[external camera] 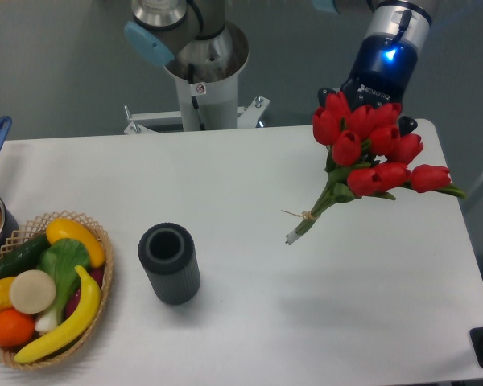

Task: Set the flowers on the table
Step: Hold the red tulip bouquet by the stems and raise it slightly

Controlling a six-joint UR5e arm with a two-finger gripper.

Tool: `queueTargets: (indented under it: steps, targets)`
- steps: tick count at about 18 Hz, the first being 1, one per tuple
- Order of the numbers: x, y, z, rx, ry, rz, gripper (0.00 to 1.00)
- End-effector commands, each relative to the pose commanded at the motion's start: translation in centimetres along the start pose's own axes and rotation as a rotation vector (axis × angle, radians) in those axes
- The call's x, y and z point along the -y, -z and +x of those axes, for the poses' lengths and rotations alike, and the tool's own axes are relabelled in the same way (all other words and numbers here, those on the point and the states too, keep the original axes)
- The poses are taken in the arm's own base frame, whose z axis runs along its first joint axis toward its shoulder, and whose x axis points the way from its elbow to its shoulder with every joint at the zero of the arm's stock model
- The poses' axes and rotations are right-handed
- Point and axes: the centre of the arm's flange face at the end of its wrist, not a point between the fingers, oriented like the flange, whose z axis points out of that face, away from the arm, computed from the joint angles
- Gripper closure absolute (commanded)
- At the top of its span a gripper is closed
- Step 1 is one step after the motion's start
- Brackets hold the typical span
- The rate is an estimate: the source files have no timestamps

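Plain grey-blue wall behind; even, soft light; white metal frame at the back edge

The bunch of tulip flowers has bright red heads, green stems and leaves, and a thin pale string around the stems. The large smooth tabletop is plain white. The ribbed cylindrical vase is dark grey, with fine lines in its side. The woven basket is light brown with an open lattice rim; in it lie a yellow banana, an orange fruit, and green vegetables. The robot's wrist is black with a glowing blue ring.
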Motion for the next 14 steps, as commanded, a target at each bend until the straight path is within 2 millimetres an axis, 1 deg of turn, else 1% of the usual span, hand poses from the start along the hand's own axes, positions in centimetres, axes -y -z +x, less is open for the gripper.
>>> queueTargets:
  steps: [4,7,10,14]
  targets:
    - [-0.1,0.2,0.3,0.002,0.018,-0.002,0.65]
    - [-0.4,1.4,0.1,0.025,0.025,0.001,0.65]
    - [-0.4,2.3,0.6,0.041,0.030,0.004,0.65]
    - [-0.4,2.6,0.7,0.045,0.030,0.003,0.65]
